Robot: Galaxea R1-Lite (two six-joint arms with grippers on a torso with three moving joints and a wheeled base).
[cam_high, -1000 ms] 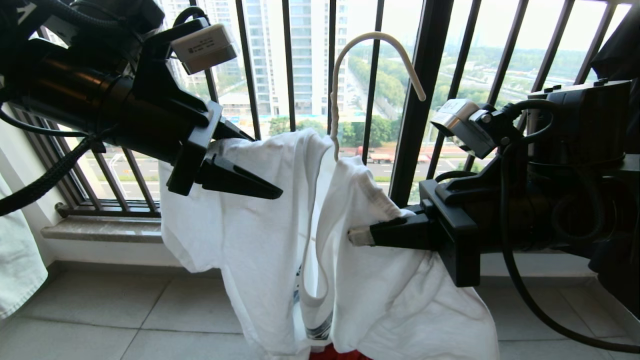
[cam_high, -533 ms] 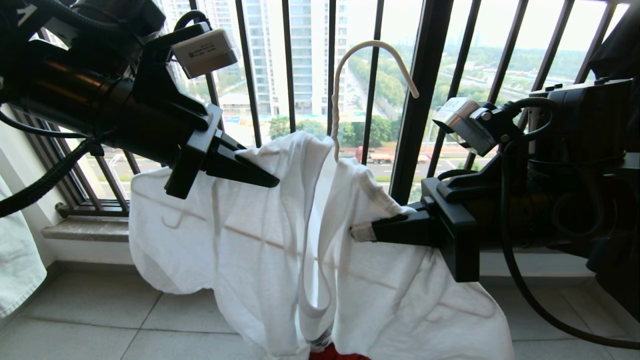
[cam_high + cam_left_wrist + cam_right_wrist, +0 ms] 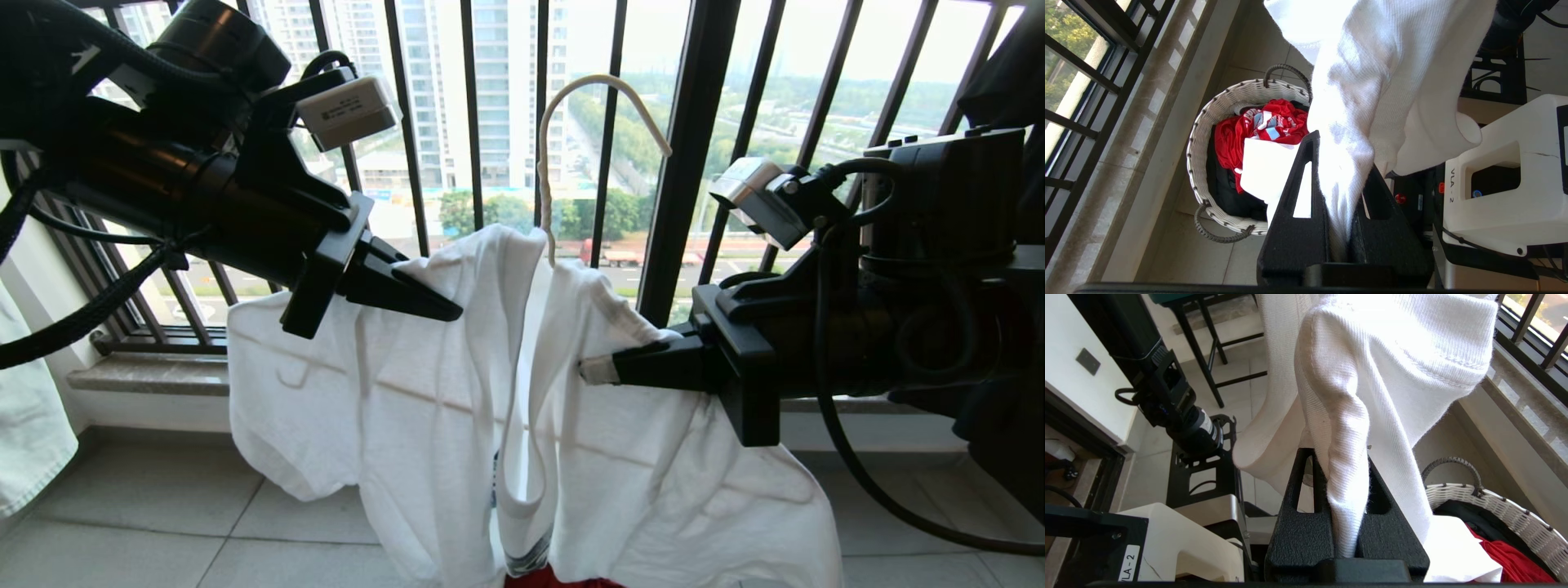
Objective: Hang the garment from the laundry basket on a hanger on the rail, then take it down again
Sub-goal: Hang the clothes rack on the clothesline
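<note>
Head view, left to right: left gripper [image 3: 445, 310] high at left, jaws closed on a fold of the white T-shirt [image 3: 424, 408] near one shoulder. Cream wire hanger [image 3: 545, 163] upright at centre, hook free in the air before the black window railing [image 3: 678, 163], neck dropping into the shirt's collar opening. Right gripper [image 3: 592, 369] level at right, jaws pinched on the cloth of the other shoulder. Shirt spread between the two grips, hem hanging toward the tiled floor [image 3: 163, 523]; strip of dark print and a scrap of red visible at bottom centre. No overhead rail in sight in any view.

Left wrist view: black fingers [image 3: 1294, 220] clamped either side of a bunched white fold, cloth [image 3: 1372, 81] rising out from between them. Only here, whole laundry basket [image 3: 1208, 122] seen from above on the floor by the window ledge, white woven rim, dark handle loops, red garment [image 3: 1265, 126] inside with dark cloth under it. White robot housing [image 3: 1506, 183] off to one side.

Right wrist view: fingers [image 3: 1298, 535] shut on a thick ribbed fold of the shirt [image 3: 1392, 355]. Only a segment of the basket rim [image 3: 1494, 510] here, with red fabric [image 3: 1506, 555] at the edge. Also in view: black frame legs [image 3: 1208, 363] and the robot's dark column [image 3: 1167, 396] behind.
</note>
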